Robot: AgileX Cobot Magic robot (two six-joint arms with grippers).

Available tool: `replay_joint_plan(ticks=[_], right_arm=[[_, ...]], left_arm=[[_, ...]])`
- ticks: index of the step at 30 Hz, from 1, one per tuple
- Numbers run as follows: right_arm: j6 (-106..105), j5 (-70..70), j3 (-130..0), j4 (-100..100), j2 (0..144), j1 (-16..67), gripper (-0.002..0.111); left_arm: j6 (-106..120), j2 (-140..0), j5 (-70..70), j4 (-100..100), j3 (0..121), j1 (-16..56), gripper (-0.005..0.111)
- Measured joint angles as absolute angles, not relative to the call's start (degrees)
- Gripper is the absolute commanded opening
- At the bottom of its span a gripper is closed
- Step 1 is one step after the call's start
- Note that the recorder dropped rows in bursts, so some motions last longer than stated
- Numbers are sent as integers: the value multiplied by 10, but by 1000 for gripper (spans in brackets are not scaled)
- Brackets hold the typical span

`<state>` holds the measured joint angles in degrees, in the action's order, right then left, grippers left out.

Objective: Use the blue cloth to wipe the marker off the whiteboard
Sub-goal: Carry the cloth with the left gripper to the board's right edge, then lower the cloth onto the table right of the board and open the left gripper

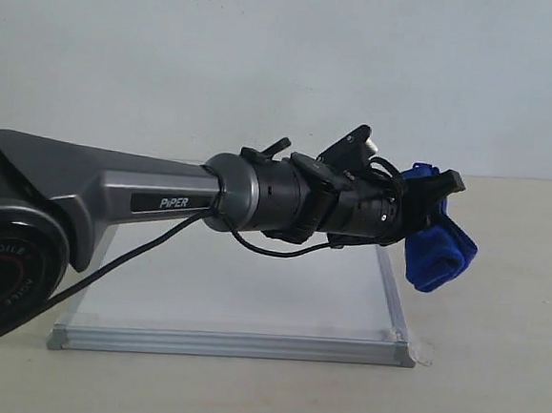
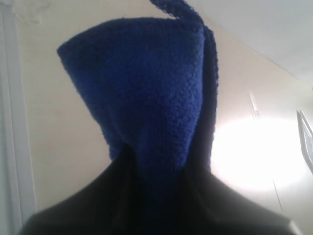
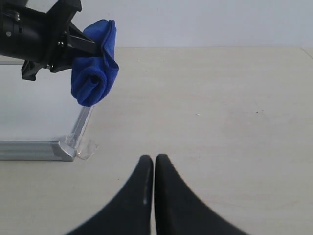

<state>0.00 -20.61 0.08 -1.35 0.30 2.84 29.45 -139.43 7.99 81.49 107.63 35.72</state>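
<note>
My left gripper (image 1: 440,212) is shut on the blue cloth (image 1: 439,250), a rolled bundle held in the air above the whiteboard's right edge. The cloth (image 2: 146,93) fills the left wrist view between the dark fingers. In the right wrist view the same blue cloth (image 3: 94,63) hangs over the board's corner. The whiteboard (image 1: 250,295) lies flat on the table with its silver frame (image 1: 232,345) towards the front; the left arm covers much of it. No red marker line shows on the visible board surface. My right gripper (image 3: 154,159) is shut with nothing in it, held well above bare table to the right of the board.
The left arm's grey link (image 1: 114,199) and black wrist (image 1: 324,206) stretch across the board from the left. Clear tape (image 3: 85,148) sticks out at the board's front right corner. Beige tabletop (image 3: 220,112) lies to the right of the board; a pale wall stands behind.
</note>
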Motion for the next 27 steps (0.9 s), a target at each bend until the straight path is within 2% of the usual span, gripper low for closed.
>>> replay_joint_plan(ticks=[27], right_arm=[[0,-206,1,-13,3,28,1]], left_arm=[[277,-1439,55,870,1079,360,4]])
